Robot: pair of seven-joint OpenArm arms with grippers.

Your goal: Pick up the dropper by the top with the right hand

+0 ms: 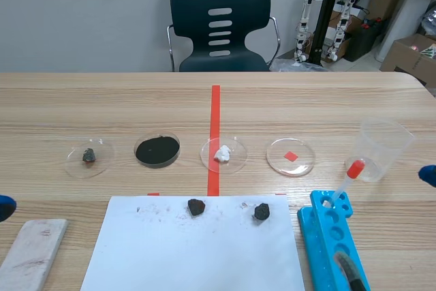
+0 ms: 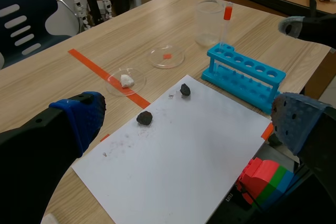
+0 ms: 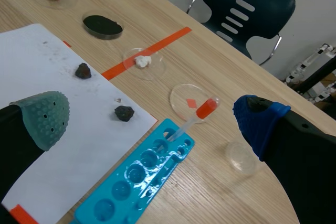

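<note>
Fingers (image 3: 44,116) spread wide, the right hand (image 3: 149,114) hangs above the counter (image 1: 102,100) with nothing between its pads. In the scene view its blue tip shows at the right border, at about three o'clock from the dropper (image 1: 346,182). The dropper stands tilted in the far end hole of the blue rack (image 1: 327,236), its red bulb (image 1: 355,167) leaning toward one o'clock, touching nothing. Bare counter lies between hand and bulb. A clear cup (image 1: 383,148) stands close at one o'clock from the bulb, and a shallow dish (image 1: 291,157) with a red square lies at ten o'clock. The white sheet (image 1: 197,250) runs its edge just beside the rack at nine o'clock, with a dark lump (image 1: 261,212) near that edge. The left hand (image 2: 189,121), also wide and empty, sits well apart at about nine o'clock from the sheet.
</note>
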